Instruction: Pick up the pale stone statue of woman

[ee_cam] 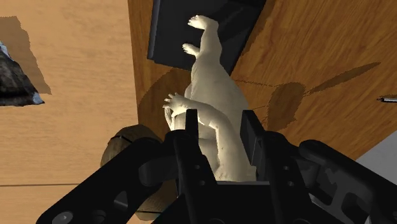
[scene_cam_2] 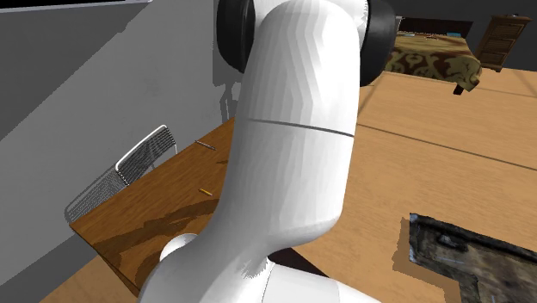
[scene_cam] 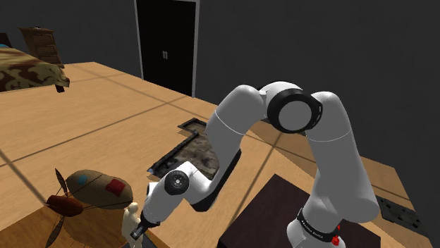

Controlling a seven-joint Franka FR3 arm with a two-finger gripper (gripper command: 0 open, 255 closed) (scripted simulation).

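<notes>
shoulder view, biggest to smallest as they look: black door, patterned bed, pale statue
1. black door
2. patterned bed, cut by the picture's edge
3. pale statue, partly behind the gripper, though nearest the camera

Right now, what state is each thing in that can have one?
pincer: shut on the statue.
statue: clasped between the pincer's fingers; lifted or not, cannot tell.
black double door: shut.
</notes>
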